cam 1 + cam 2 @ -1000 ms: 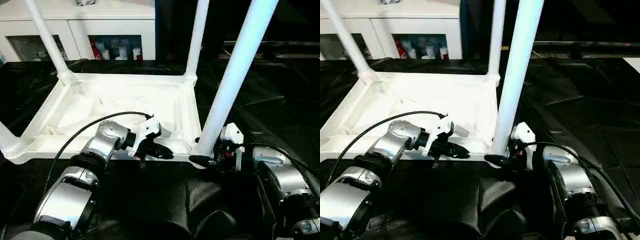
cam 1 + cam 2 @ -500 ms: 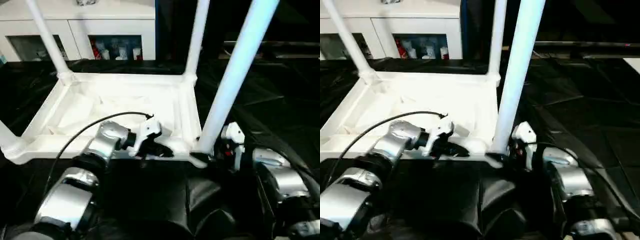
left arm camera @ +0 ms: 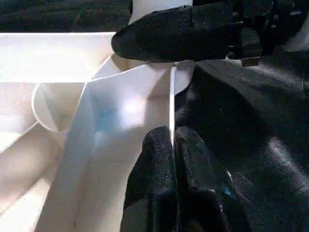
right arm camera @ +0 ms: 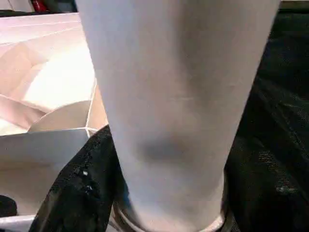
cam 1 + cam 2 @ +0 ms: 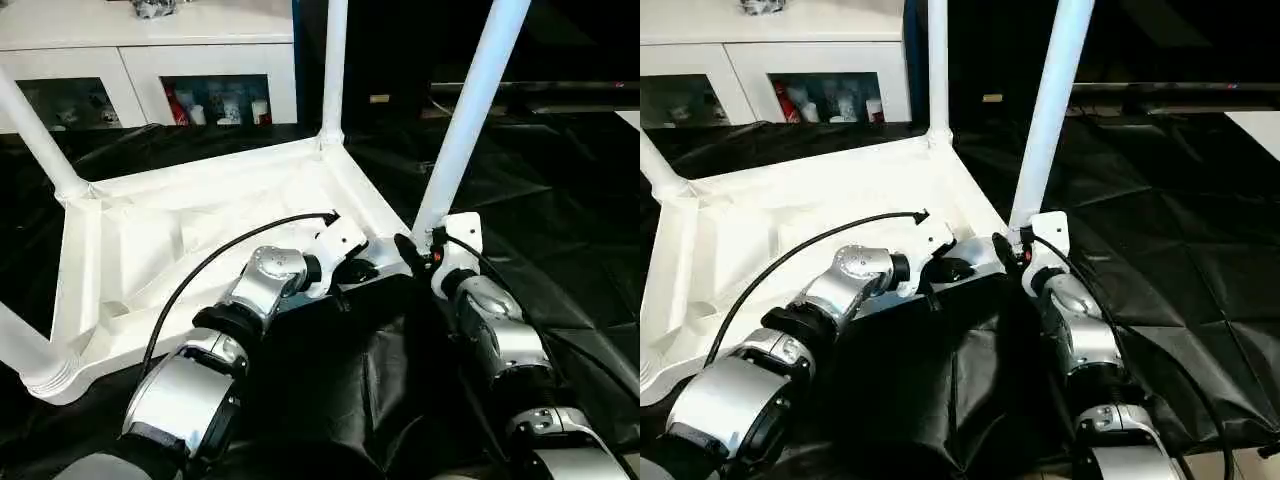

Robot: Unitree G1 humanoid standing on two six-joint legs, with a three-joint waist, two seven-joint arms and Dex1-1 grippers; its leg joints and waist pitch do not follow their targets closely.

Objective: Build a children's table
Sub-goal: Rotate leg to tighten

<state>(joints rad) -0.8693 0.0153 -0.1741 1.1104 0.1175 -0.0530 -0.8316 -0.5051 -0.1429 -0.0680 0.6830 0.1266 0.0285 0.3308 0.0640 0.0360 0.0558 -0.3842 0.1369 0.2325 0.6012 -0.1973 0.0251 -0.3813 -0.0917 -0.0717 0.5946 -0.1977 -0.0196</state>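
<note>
We've swung the upturned tabletop (image 5: pixel 150 235) round, left tool (image 3: pixel 173 159) pinching its near rim, right tool (image 5: pixel 418 250) clasping the adjacent leg (image 5: pixel 470 110); four legs seated, flipping remains.

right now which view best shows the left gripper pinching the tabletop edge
The left wrist view: the left gripper is shut on the tabletop rim's thin edge, seen close. The eye views show that gripper from above at the near rim, its fingertips too small to judge.

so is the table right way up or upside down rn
Upside down. The tabletop lies with its ribbed underside facing up on the black cloth, and the legs rise upward from its corner sockets.
</note>
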